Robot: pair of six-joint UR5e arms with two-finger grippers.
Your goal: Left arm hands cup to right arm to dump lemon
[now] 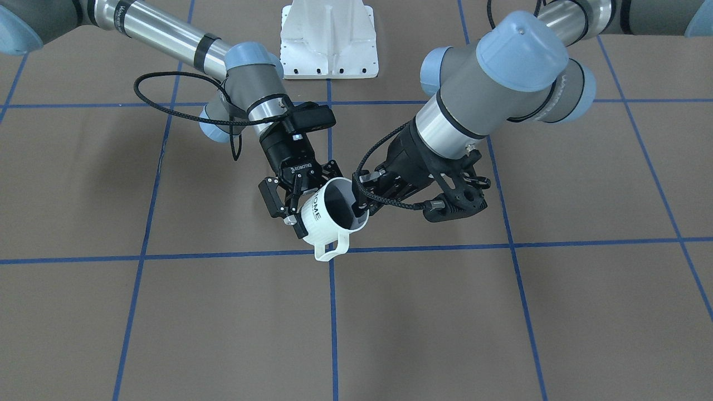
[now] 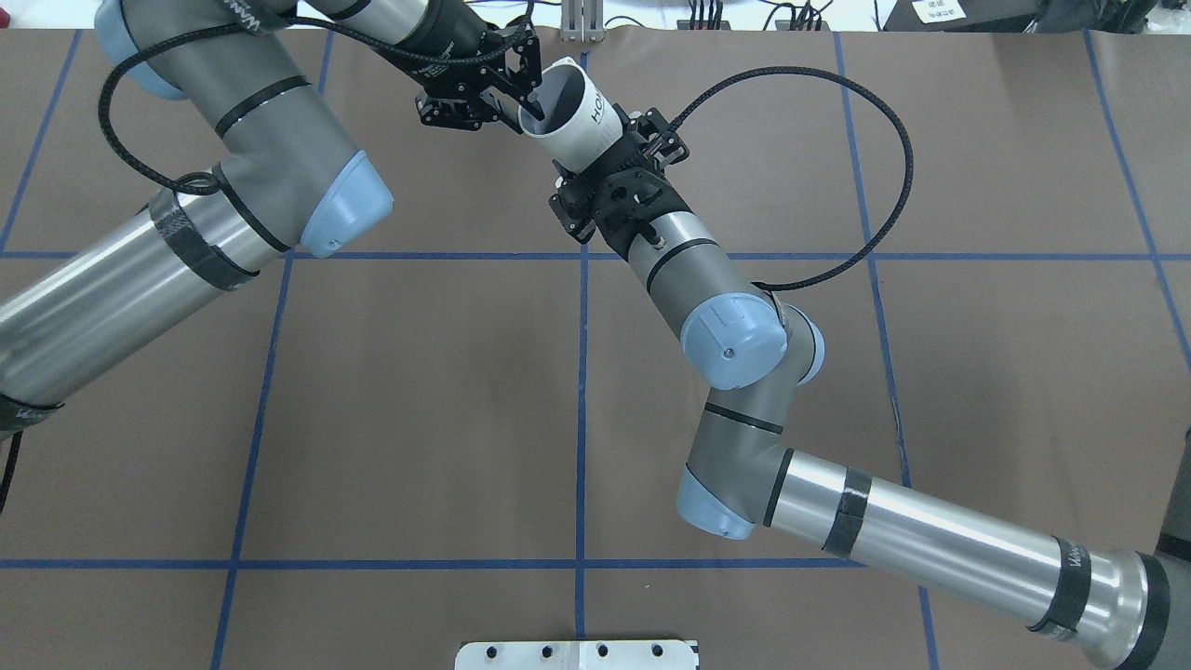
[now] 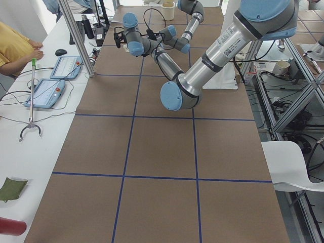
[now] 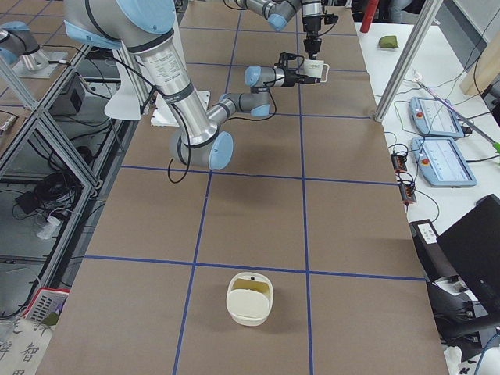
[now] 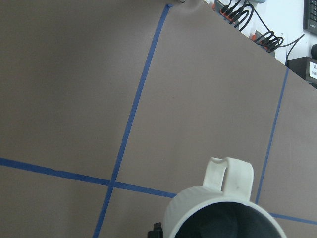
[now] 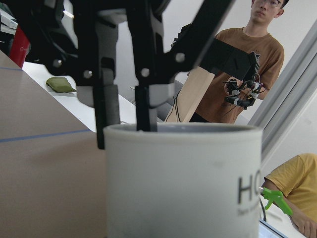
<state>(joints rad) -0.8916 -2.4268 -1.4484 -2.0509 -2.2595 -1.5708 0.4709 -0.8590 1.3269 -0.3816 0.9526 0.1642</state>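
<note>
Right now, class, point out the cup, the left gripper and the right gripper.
cup (image 1: 326, 225), front-facing view, on its white outer wall.
left gripper (image 2: 530, 107), overhead view, between its fingertips at the rim.
right gripper (image 1: 311, 195), front-facing view, midway between its fingertips.

The cup is held clear of the tabletop and is hemmed in on two sides. The left gripper pinches its rim with one finger inside the mouth. The right gripper straddles its body, though contact cannot be told. Only the handle side, facing far from the robot, is open to approach. Bare brown surface underneath leaves free passage to the left, right and far side. A braided cable loop arcs beside the right arm. A white basket stands well apart at the right end, and a white mount plate sits at the near edge.
</note>
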